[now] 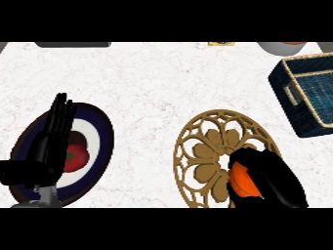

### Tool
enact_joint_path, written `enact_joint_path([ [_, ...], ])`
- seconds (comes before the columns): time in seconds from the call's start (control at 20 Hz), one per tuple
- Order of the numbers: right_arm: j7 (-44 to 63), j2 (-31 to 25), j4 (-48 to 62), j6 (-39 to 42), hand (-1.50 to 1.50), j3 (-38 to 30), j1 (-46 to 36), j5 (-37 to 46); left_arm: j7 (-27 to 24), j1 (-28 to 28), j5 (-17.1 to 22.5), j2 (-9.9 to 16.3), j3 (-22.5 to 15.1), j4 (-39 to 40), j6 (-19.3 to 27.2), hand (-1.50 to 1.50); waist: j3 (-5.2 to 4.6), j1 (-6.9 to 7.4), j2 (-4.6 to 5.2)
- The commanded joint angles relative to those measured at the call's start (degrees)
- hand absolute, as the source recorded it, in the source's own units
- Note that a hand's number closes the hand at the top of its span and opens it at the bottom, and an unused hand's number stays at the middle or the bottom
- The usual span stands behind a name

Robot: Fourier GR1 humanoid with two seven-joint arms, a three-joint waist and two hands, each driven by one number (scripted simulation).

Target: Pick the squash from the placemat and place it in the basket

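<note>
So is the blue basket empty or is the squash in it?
Empty: the basket shows only its woven floor. The squash sits on the placemat, under the right hand.

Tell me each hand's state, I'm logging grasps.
Left hand: open, fingers straight, over the plate.
Right hand: curled round the orange squash on the placemat.

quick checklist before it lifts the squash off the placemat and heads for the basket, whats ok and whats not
1. Right hand on the squash: ok, its fingers curl round the orange piece.
2. Squash clear of the placemat: cannot tell, the hand hides the underside.
3. Basket ready to receive: ok, it sits at the far right with nothing showing inside.
4. Path from placemat to basket: ok, bare counter between them.
5. Left hand out of the way: ok, it rests open over the plate with the tomato, far from the route.
</note>
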Motion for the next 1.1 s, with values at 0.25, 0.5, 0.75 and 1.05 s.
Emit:
enact_joint_path([
  [0.25,-2.38,0.97,-27.03,1.95,1.50,-8.10,12.83,-19.26,-1.06,0.78,0.32,-0.11,0.57,0.65,-0.33,0.00,0.03,-1.65,-0.07],
  [0.5,3.82,-0.51,-41.02,9.40,1.50,-18.38,14.79,-33.35,-0.81,0.46,-0.73,-0.22,0.26,0.86,0.20,0.00,0.04,-0.74,0.17],
  [0.75,13.41,-1.97,-45.19,15.54,1.50,-28.93,10.53,-45.02,-0.42,-0.53,0.18,0.07,0.92,0.37,-0.35,0.00,-0.03,-0.67,0.21],
  [1.05,22.95,-8.39,-41.28,18.51,1.50,-44.63,4.00,-55.71,0.94,-0.87,-3.01,-2.07,-1.66,0.96,2.20,0.00,0.00,-0.53,0.19],
])
